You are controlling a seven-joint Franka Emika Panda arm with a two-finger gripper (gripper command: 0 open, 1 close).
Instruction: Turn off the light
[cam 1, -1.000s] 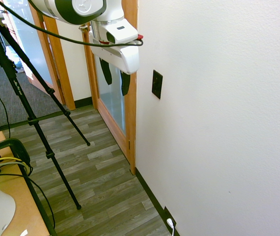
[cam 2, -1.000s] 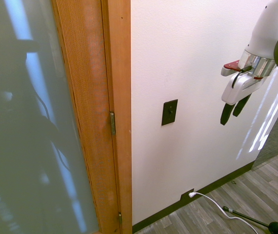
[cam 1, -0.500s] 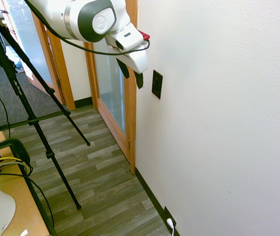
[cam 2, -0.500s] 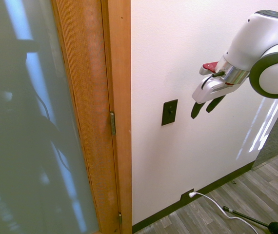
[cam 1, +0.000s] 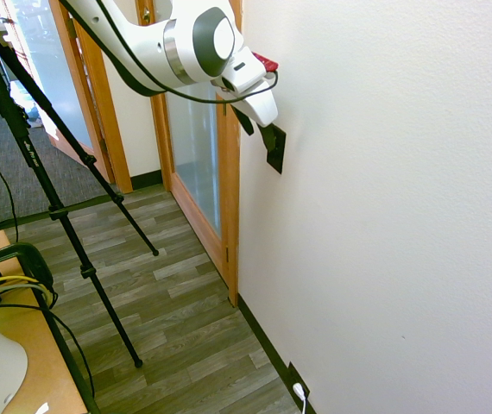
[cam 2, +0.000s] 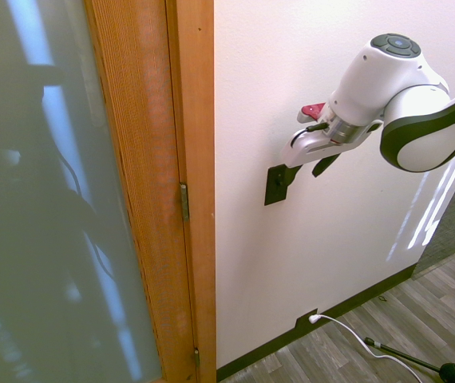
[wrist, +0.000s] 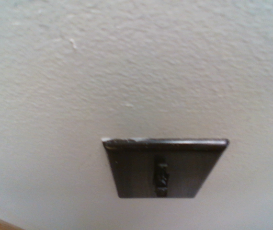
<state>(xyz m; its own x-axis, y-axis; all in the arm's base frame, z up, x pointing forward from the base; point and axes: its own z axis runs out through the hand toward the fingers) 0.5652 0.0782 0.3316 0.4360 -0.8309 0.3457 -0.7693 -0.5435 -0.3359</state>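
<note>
The tool (cam 2: pixel 302 171) was right up at the wall, its two dark fingers (cam 2: pixel 323 165) spread apart with nothing between them, one fingertip at or just short of the light switch plate (cam 2: pixel 275 187); whether it actually touched could not be told from either outside view. The switch plate (cam 1: pixel 275 152) sat directly ahead of the tool, a small black upright rectangle fixed flat to the white wall (cam 1: pixel 384 198). In the wrist view the plate (wrist: pixel 167 167) filled the lower part of the frame, and a short dark toggle (wrist: pixel 162 178) stood out from its middle.

By the look of it, this was no thing to grip. The plate was rigid and screwed down, and the toggle small, stiff and probably smooth, likely to snap over under a light push. One fingertip laid on the toggle's end seemed the sensible contact; a glancing touch might well slide off.

Beyond the tool, past the plate, stood the wooden door frame (cam 2: pixel 191 183) with its frosted glass panel (cam 2: pixel 44 207).
</note>
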